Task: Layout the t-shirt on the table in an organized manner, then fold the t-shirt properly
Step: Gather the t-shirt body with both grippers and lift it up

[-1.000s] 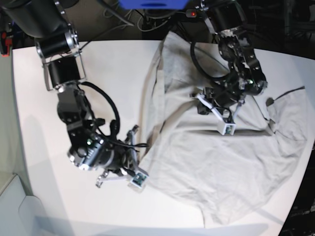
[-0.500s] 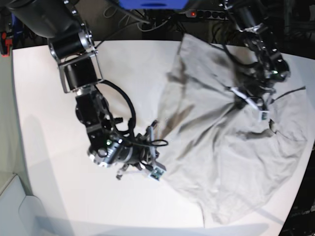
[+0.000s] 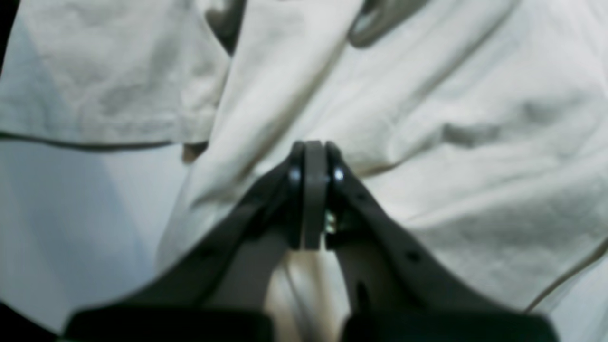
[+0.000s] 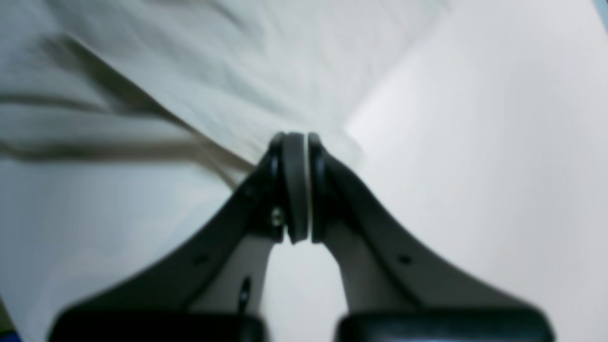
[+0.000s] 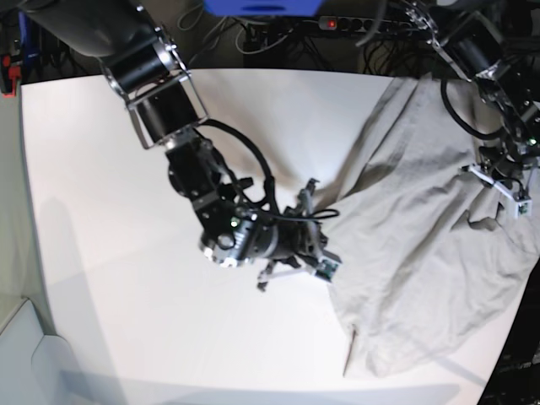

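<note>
Grey-beige t-shirt [image 5: 422, 245] rumpled, long axis diagonal across white table [image 5: 101, 253], both arms' jaws pinched on its cloth

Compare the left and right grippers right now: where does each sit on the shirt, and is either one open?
The right gripper sits at the t-shirt's edge toward mid-table, bare table beside it; the left gripper sits over the cloth near the table's far side edge. The right wrist view shows half cloth, half tabletop; the left wrist view shows mostly wrinkled cloth and a sleeve. Shared: both are shut on the t-shirt.
</note>
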Robot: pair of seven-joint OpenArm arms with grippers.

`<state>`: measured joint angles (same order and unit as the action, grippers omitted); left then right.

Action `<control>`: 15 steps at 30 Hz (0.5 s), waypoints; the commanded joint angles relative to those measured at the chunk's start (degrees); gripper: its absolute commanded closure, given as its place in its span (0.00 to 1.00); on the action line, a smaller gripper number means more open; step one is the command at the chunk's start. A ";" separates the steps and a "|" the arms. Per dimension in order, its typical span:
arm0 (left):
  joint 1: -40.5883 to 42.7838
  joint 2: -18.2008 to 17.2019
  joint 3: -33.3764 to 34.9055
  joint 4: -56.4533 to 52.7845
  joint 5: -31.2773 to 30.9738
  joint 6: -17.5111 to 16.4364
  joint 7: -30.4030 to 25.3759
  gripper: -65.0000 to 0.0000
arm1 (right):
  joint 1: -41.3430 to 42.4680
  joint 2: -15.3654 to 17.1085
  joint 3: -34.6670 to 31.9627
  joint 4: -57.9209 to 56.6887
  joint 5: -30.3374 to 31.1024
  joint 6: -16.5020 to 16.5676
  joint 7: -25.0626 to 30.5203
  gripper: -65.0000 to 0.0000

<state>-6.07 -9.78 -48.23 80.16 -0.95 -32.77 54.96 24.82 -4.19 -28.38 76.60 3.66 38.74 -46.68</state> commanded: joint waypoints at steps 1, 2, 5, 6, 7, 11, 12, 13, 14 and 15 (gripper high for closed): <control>-0.84 -0.72 -0.17 2.26 -0.32 -0.06 -0.32 1.00 | 1.51 -1.40 0.21 0.90 0.87 -0.02 1.27 0.99; -0.75 -0.64 -0.17 3.40 -0.32 -0.06 0.12 1.00 | 1.51 -2.36 0.21 0.46 0.87 -0.02 1.53 0.99; -0.48 0.51 -0.17 7.36 -0.32 -0.15 1.79 1.00 | 1.86 -4.81 0.21 -4.03 0.87 -0.10 5.31 0.99; -0.31 1.39 -0.34 9.47 -0.32 -0.15 2.93 1.00 | 1.95 -4.81 0.21 -6.05 0.87 -0.10 6.81 0.99; 0.39 2.26 -1.31 11.93 -0.32 -0.15 4.51 1.00 | 2.04 -4.81 0.21 -8.33 0.87 -0.10 8.48 0.99; 2.77 6.48 -3.60 19.84 -1.47 -0.24 7.94 1.00 | 3.62 -4.81 0.21 -18.36 0.87 -0.19 16.04 0.98; 3.65 7.19 -3.68 21.42 -2.08 -0.24 8.47 1.00 | 4.50 -4.81 0.21 -20.82 0.87 -0.19 17.53 0.98; 4.53 7.89 -3.68 22.74 -2.96 -0.24 8.91 1.00 | 5.20 -4.81 0.21 -23.37 0.87 -0.19 19.03 0.98; 5.67 8.51 -3.68 23.80 -3.93 -0.24 9.08 1.00 | 6.08 -4.81 0.29 -26.00 0.87 -0.19 20.35 0.99; 6.99 8.95 -3.68 24.50 -4.54 -0.24 9.00 1.00 | 6.70 -4.81 0.29 -27.67 1.04 -0.19 21.49 0.99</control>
<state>1.13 -0.14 -51.83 103.66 -5.30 -33.08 64.45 29.47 -8.27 -28.25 47.64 3.49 38.72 -26.85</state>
